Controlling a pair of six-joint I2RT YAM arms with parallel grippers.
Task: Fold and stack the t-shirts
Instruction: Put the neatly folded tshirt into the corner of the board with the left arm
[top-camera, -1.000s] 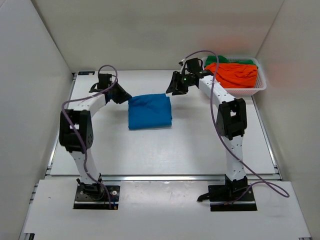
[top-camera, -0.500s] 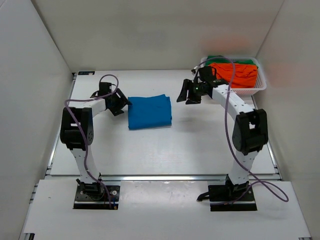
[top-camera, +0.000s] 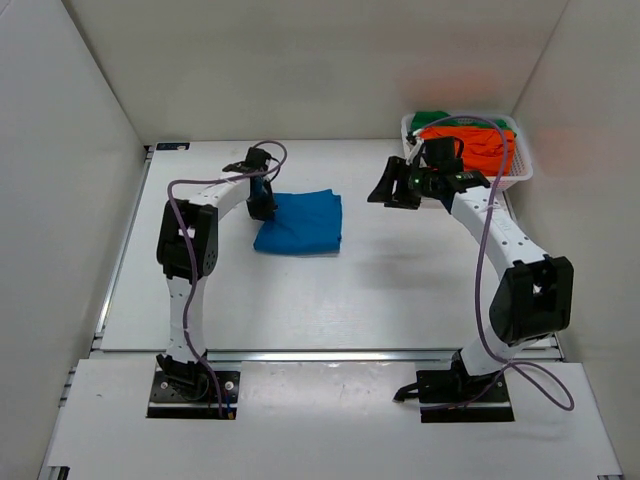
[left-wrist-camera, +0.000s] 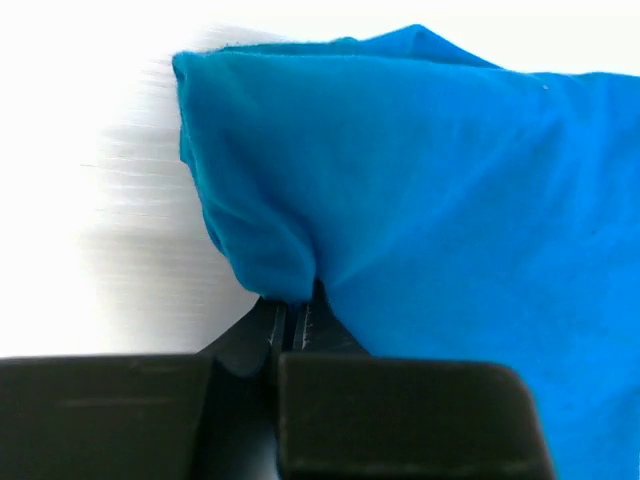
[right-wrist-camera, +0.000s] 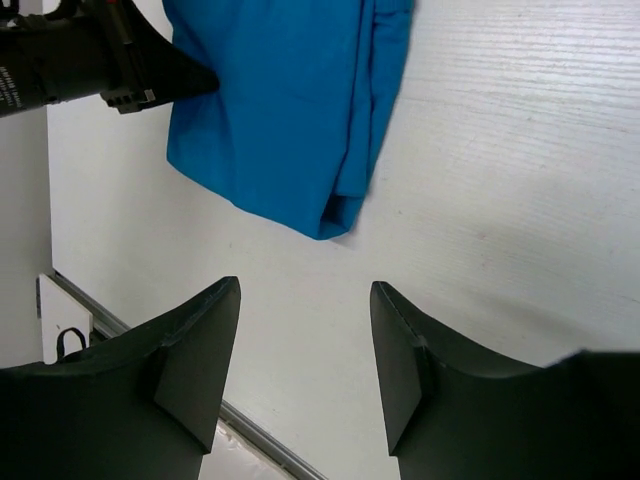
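Blue t-shirt (top-camera: 300, 222) lies folded on the table (top-camera: 380, 290), a fold of its edge clenched between the jaws of the left gripper (left-wrist-camera: 295, 322). The right gripper (right-wrist-camera: 305, 365) hangs with jaws released and empty, the blue cloth ahead of them. The orange t-shirt (top-camera: 480, 148) and green t-shirt (top-camera: 432, 118) sit behind, in the basket (top-camera: 522, 172).

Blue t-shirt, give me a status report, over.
Left gripper shut on folded blue t-shirt, middle of left edge. Right gripper open, empty, above bare table. Orange t-shirt, green t-shirt in white basket. Nothing on the blue one.
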